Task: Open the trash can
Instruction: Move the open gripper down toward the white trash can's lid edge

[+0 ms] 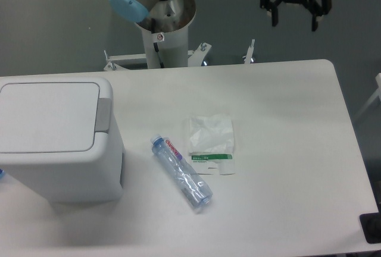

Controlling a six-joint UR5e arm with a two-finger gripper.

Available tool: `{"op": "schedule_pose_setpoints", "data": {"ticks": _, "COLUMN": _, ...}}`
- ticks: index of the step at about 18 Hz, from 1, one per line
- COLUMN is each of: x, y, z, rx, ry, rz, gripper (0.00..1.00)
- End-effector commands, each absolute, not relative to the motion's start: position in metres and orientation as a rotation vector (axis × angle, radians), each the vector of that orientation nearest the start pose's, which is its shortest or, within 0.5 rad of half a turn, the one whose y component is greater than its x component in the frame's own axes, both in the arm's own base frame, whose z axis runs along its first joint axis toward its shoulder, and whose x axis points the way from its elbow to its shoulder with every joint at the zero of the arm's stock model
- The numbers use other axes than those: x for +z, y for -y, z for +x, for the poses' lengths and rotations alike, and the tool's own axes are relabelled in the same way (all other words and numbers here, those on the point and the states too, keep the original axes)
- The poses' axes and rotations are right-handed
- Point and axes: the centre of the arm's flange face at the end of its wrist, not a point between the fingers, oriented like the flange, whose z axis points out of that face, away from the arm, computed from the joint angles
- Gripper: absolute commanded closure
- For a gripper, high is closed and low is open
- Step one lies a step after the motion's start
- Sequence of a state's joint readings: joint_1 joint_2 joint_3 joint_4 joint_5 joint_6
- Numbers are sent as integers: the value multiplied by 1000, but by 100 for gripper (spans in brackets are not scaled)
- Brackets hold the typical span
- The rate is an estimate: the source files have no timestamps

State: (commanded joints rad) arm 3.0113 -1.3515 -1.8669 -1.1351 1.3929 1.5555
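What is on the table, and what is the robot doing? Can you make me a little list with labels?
bin: big white box at the table's left edge
lid: flat, closed
button: grey tab on the lid's right side
bottle: clear plastic, lying on its side, right of the bin
packet: white wrapper with a green strip, beside the bottle
gripper: up high at the far edge, fingers apart, holding nothing
task: not started, nothing touches the bin
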Motion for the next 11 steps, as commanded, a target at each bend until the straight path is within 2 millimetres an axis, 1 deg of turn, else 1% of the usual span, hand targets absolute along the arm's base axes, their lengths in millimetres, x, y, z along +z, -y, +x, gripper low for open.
{"op": "schedule_pose_setpoints", "data": {"ticks": 3, "x": 496, "y": -224, "z": -389, "rx": 495, "ry": -151, "rz": -2871, "gripper": 0}}
{"op": "schedule_pose_setpoints", "data": {"ticks": 4, "x": 500, "y": -235, "z": -383, "rx": 493, "ry": -119, "rz": -2858, "gripper": 0}}
{"op": "schedule_pose_setpoints", "data": {"ticks": 7, "x": 511, "y": -271, "z": -368, "rx": 461, "ry": -1, "rz": -2817, "gripper": 0}}
{"op": "schedule_pose_setpoints", "data": {"ticks": 8, "x": 510, "y": -284, "z": -364, "rx": 430, "ry": 58, "rz": -2801, "gripper": 0}}
{"op": "schedule_pose_setpoints", "data": {"ticks": 11, "x": 511, "y": -334, "z": -345, "rx": 336, "ry": 223, "rz": -2753, "gripper": 0}}
